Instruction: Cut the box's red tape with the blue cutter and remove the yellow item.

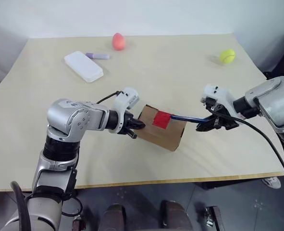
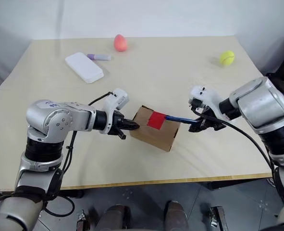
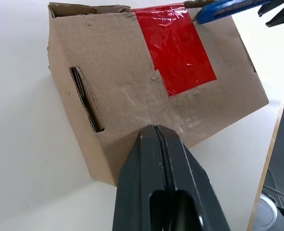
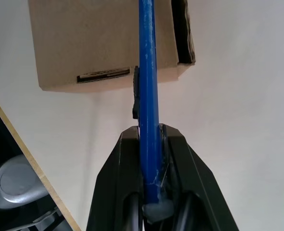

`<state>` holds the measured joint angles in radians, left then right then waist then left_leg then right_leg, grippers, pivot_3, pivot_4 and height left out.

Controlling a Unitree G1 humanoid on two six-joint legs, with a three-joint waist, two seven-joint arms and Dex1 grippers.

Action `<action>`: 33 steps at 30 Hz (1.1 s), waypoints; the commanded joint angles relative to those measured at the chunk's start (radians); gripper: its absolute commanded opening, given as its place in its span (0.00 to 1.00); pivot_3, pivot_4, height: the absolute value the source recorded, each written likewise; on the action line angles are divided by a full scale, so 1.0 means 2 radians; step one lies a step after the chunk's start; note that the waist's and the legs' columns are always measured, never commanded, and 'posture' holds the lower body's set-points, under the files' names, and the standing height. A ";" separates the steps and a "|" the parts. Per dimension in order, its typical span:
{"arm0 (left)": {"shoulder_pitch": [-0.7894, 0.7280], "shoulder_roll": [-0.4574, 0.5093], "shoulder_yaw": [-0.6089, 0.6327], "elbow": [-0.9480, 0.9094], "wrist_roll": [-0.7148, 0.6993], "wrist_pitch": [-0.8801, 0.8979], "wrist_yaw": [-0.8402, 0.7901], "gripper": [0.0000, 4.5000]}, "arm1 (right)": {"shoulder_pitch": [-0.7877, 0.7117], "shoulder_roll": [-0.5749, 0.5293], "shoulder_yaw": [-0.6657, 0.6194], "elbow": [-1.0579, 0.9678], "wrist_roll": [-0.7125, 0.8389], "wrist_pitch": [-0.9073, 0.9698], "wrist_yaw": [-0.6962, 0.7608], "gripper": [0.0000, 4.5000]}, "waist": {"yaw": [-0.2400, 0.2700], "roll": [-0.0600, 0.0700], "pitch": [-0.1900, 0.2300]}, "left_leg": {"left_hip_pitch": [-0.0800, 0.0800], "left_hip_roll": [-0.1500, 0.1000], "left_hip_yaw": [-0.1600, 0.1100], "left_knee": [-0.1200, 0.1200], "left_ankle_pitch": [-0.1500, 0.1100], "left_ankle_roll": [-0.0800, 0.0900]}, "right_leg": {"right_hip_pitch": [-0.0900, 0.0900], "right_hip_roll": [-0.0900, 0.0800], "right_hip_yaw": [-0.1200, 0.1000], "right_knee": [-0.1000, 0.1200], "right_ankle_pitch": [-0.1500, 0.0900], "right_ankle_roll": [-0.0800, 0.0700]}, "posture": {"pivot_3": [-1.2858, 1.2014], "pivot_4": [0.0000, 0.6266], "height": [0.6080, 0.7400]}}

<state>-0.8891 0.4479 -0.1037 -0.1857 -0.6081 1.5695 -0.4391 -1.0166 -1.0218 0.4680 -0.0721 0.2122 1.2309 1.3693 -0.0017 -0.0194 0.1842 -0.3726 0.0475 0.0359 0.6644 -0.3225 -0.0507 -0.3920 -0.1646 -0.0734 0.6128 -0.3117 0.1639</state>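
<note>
The brown cardboard box [image 1: 161, 129] sits near the table's front middle, its flaps closed and the red tape [image 1: 161, 119] across its top. My left gripper [image 1: 133, 126] is shut with nothing in it, its tips pressed against the box's left side. My right gripper [image 1: 207, 124] is shut on the blue cutter [image 1: 184, 117], which reaches left so that its tip meets the right edge of the tape [image 3: 178, 48]. In the right wrist view the cutter [image 4: 148, 86] runs from between my fingers up over the box [image 4: 103, 43]. The yellow item is in plain view.
A white rounded case [image 1: 83, 66] and a short purple marker [image 1: 97, 56] lie at the back left. A pinkish-red egg shape [image 1: 118, 41] stands at the back middle, a yellow-green tennis ball [image 1: 227, 56] at the back right. The table's front edge [image 1: 180, 181] runs close below the box.
</note>
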 commanded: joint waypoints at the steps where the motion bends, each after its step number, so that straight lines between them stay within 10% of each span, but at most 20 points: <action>1: 0.016 0.013 -0.023 0.005 -0.005 0.022 0.004 0.00 | -0.009 -0.007 -0.014 -0.006 0.008 0.003 -0.010 0.04 | 0.000 0.000 0.000 | 0.000 0.000 0.000 0.000 0.000 0.000 | 0.000 0.000 0.000 0.000 0.000 0.000 | 0.52 0.24 1.00; 33: 0.020 0.011 -0.024 0.003 -0.032 0.022 0.028 0.00 | -0.016 -0.022 -0.014 0.019 0.026 -0.027 -0.022 0.04 | 0.001 0.000 0.000 | 0.000 0.000 0.000 0.000 0.000 0.000 | 0.000 0.000 0.000 0.000 0.000 0.000 | 0.52 0.24 1.00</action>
<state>-0.8812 0.4709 -0.1064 -0.1992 -0.6749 1.5694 -0.3980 -1.0420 -1.0366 0.4624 -0.0151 0.2576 1.1921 1.3137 0.0001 -0.0194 0.1842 -0.3728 0.0475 0.0360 0.6641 -0.3227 -0.0505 -0.3919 -0.1646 -0.0734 0.6120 -0.3117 0.1639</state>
